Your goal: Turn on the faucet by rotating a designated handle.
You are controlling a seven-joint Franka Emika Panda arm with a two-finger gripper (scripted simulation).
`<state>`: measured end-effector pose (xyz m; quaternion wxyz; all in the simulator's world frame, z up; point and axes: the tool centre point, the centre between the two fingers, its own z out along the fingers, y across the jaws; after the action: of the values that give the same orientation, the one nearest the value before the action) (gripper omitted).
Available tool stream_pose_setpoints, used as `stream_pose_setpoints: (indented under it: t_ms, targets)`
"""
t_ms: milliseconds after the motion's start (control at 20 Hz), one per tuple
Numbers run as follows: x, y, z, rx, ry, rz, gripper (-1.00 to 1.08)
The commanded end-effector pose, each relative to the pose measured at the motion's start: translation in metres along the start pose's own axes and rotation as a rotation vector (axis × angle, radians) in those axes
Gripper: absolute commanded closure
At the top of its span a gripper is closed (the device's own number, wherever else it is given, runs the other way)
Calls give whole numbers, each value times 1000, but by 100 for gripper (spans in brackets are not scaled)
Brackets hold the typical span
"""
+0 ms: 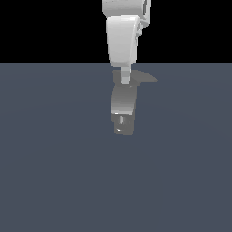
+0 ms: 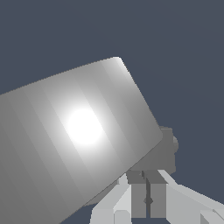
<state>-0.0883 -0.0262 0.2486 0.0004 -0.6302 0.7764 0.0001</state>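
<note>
The grey faucet [image 1: 123, 106] stands upright on the floor in the exterior view, with its blocky slotted end [image 1: 121, 125] at the bottom. The handle [image 1: 146, 78], a thin dark-grey lever, sticks out from the faucet's top toward the exterior view's right. My gripper [image 1: 125, 80] comes straight down from above, and its tips are at the faucet's top, right by the lever's inner end. In the wrist view the fingers [image 2: 139, 199] lie together with only a thin line between them, the gripper [image 2: 148, 179] holding nothing. The shiny faucet body [image 2: 74, 131] fills much of that view.
A flat blue-grey floor [image 1: 54, 181] spreads around the faucet in the exterior view. The white arm [image 1: 121, 41] hangs above the faucet. A dark-grey block [image 2: 159, 153] sits just beyond the fingertips in the wrist view.
</note>
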Motion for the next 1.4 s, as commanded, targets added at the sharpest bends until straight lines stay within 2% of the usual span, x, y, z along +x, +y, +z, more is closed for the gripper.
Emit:
stream_pose_setpoints:
  t_ms: [0, 50, 100, 1350]
  targets:
    - [28, 0, 0, 0, 1, 27, 108]
    - [28, 0, 0, 0, 1, 27, 108]
    - [10, 0, 0, 1, 0, 2, 108]
    - [110, -72, 0, 0, 1, 26, 108]
